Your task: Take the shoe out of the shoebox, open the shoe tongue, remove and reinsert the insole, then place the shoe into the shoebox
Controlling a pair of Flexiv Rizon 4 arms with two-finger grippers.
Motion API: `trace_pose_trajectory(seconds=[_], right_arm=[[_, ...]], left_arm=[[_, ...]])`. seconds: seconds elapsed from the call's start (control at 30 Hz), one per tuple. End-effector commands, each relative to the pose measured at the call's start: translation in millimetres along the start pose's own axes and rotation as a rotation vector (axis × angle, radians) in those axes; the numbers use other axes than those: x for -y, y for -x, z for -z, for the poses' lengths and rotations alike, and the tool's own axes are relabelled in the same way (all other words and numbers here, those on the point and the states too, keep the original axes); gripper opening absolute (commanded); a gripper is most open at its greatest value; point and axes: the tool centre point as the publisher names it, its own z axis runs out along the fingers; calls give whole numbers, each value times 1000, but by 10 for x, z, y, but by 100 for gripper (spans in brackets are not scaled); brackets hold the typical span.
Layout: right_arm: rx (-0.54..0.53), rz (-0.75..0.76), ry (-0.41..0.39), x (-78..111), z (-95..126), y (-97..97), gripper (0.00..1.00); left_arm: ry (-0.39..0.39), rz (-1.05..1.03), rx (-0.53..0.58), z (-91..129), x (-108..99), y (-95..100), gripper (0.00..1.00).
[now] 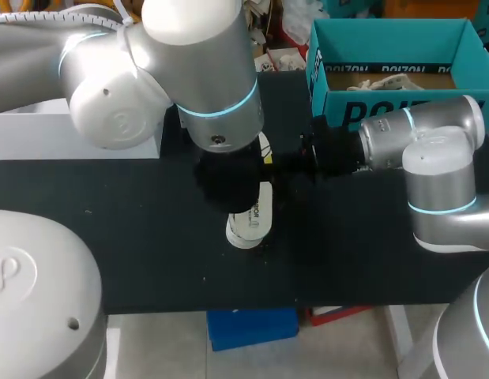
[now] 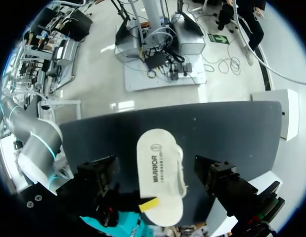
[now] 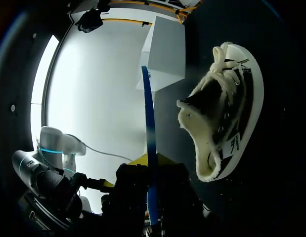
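**Left gripper** (image 2: 157,173): spread wide and holding nothing. Its two black fingers (image 2: 99,178) are well above the shoe, to either side of it, and bare table shows between each finger and the shoe. It hangs straight over the shoe, pointing down.

**Black canvas sneaker with white rubber sole, white laces and fleecy white lining** (image 3: 231,106): one shoe, out of the box, lying on the table near its middle, below the left gripper's fingers and untouched by them.
- In the left wrist view it is mostly hidden by a white oval face with dark print; this is the insole, out of the shoe.
- In the right wrist view its fleecy opening gapes toward the right gripper, with the laces at the far end and a small white tag on its side.

**Right gripper** (image 1: 295,158): well above the table, holding the insole by the end nearer the shoebox. It is nearly shut.

**Black table top** (image 1: 149,253): carries the shoe and the shoebox.

**Teal cardboard shoebox** (image 1: 339,103): open-topped, at the far right of the table, behind the right gripper and apart from the shoe. Pale contents (image 1: 382,79) lie inside; what they are cannot be told.

**Left arm** (image 1: 197,63): silver, enters from the left, and its wrist hides much of the shoe in the head view.

**Right arm** (image 1: 434,158): silver, enters from the right and lies in front of the shoebox.
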Motion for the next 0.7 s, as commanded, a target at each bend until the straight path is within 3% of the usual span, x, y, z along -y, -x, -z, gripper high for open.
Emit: trace_pose_trajectory(seconds=[0.03,0.7], right_arm=[[1,0,1,-1,-15,5,0],[1,0,1,-1,-15,5,0]], left_arm=[[0,0,-5,-20,-85,-1,100],[14,-5,-24,-13,-755,-52,100]])
